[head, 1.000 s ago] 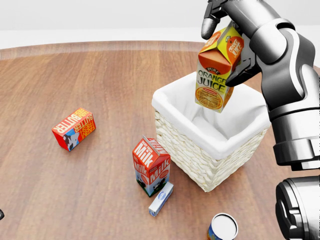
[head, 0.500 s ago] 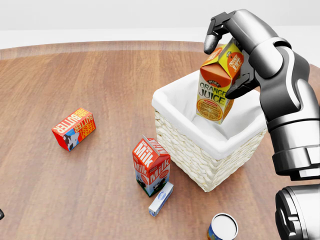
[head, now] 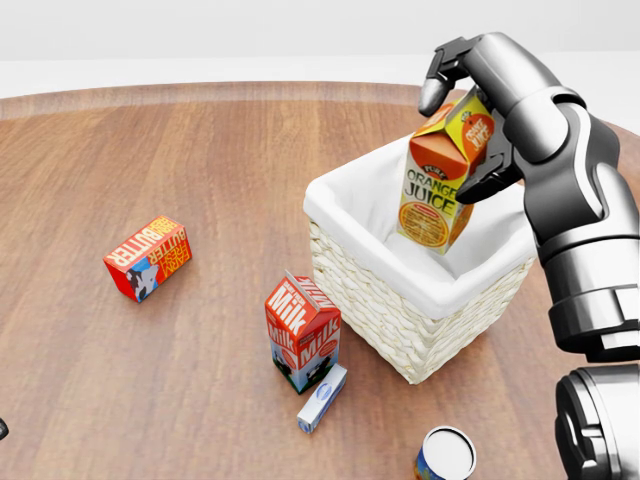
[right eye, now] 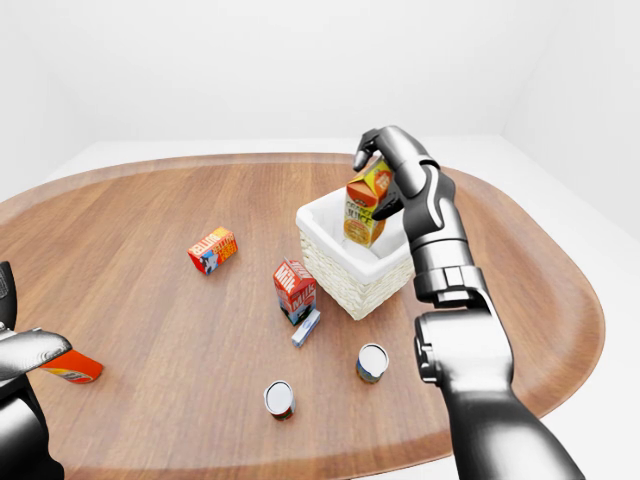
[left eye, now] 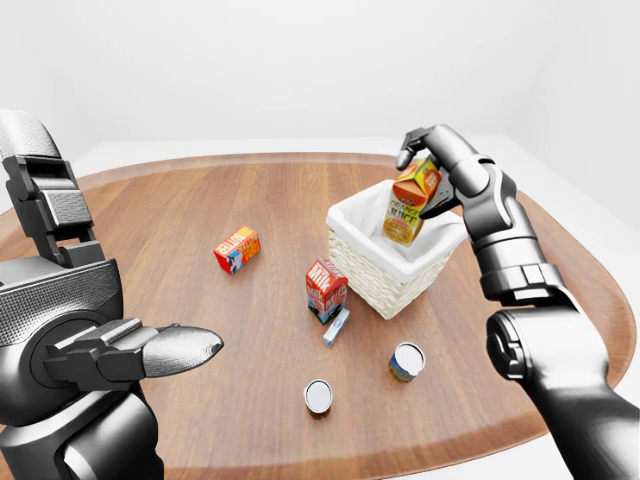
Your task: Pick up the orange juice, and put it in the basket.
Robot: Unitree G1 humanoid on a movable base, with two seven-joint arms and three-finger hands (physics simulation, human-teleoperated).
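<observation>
Wooden and round, the surface [head: 150, 150] carries a white-lined basket [head: 350, 265] at right. Above its opening the orange juice [head: 440, 180] is held tilted, clamped near the gabled top by the right robot hand [head: 470, 120]. Light, stiff and somewhat crushable, it is best gripped across its flat sides. Compared with earlier, it sits lower, partly inside the rim.

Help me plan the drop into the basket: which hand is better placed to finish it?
The right hand. Its fingers are closed round the orange juice, tilted over the basket opening. The left hand sits low at the left-eye view's left, away from both.
</observation>
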